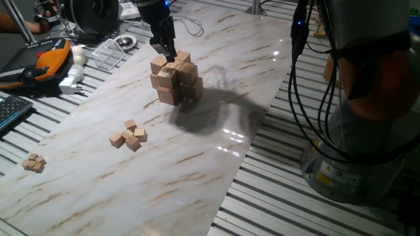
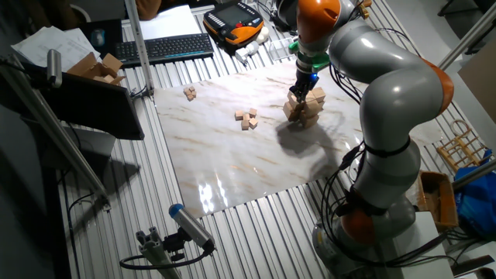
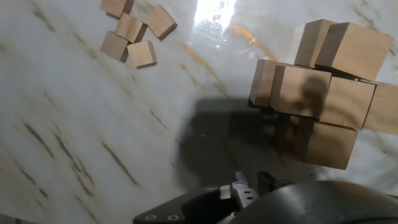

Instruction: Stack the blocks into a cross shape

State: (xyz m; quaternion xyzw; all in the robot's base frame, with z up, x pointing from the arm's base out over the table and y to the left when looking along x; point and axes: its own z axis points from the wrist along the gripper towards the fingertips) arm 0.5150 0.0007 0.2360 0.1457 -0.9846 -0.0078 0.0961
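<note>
The cross shape (image 1: 176, 80) is a chunky cluster of large tan cubes standing at the far middle of the marble board; it also shows as the cluster (image 2: 304, 108) and as the cubes (image 3: 329, 93) at the right of the hand view. My gripper (image 1: 168, 55) hangs above and beside it, fingertips clear of the cubes. The dark fingers sit close together, and their gap is hidden. Small loose blocks (image 1: 129, 136) lie in a group to the front left, seen as small cubes (image 3: 134, 31) in the hand view. A second little group of blocks (image 1: 34, 162) lies at the board's left edge.
A keyboard (image 1: 12, 111), an orange pendant (image 1: 49, 59), a clear plastic box (image 1: 111, 51) and cables lie beyond the board's left edge. The robot's base and cables (image 1: 354, 131) stand at the right. Slatted metal table surrounds the board.
</note>
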